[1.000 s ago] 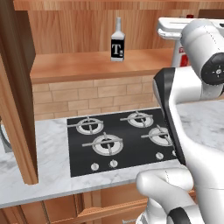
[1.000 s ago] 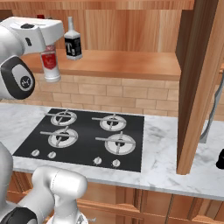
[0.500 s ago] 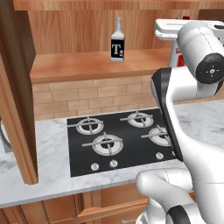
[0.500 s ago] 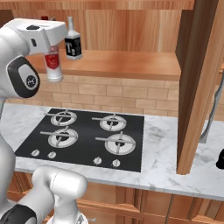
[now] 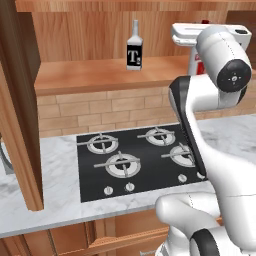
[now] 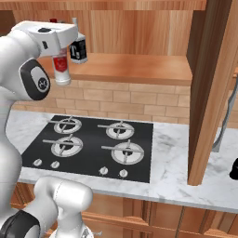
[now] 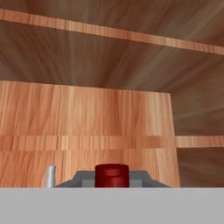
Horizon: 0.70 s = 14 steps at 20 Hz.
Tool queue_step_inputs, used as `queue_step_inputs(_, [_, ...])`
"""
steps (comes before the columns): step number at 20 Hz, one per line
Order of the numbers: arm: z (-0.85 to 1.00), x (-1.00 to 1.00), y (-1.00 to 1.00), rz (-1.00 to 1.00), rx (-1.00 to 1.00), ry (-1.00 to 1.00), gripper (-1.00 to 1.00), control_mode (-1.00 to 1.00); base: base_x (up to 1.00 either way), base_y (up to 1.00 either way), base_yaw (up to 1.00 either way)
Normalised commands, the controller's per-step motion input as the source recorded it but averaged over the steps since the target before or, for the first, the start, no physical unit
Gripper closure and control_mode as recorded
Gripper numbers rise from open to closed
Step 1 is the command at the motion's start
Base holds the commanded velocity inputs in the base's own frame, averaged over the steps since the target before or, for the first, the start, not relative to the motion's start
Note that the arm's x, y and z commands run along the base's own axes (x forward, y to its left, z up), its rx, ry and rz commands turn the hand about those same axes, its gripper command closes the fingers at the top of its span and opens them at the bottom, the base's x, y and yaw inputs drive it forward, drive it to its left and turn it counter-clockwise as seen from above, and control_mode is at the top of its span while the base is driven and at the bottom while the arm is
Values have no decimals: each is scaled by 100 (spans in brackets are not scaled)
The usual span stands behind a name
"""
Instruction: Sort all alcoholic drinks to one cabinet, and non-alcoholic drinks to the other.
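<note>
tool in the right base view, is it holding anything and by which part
Yes: the tool is shut on the slim white bottle with the red label, gripping it near the top, around the red cap.

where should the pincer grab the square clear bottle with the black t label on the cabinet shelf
Take the squat square clear bottle with the black label by its flat-sided body, coming level from the open cabinet front. It stands upright on the wooden shelf, and its slim neck offers less hold.

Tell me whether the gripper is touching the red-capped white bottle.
Touching: in the right base view the white bottle hangs from the shut gripper, its base clear of the shelf.
</note>
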Motion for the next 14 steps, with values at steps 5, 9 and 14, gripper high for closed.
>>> queue_step_inputs(5, [-8, 28, 0, 4, 0, 0, 100, -100, 0, 0, 0])
queue_step_inputs(9, [-6, 27, 0, 4, 0, 0, 100, -100, 0, 0, 0])
queue_step_inputs(14, [0, 30, 0, 4, 0, 0, 100, -100, 0, 0, 0])
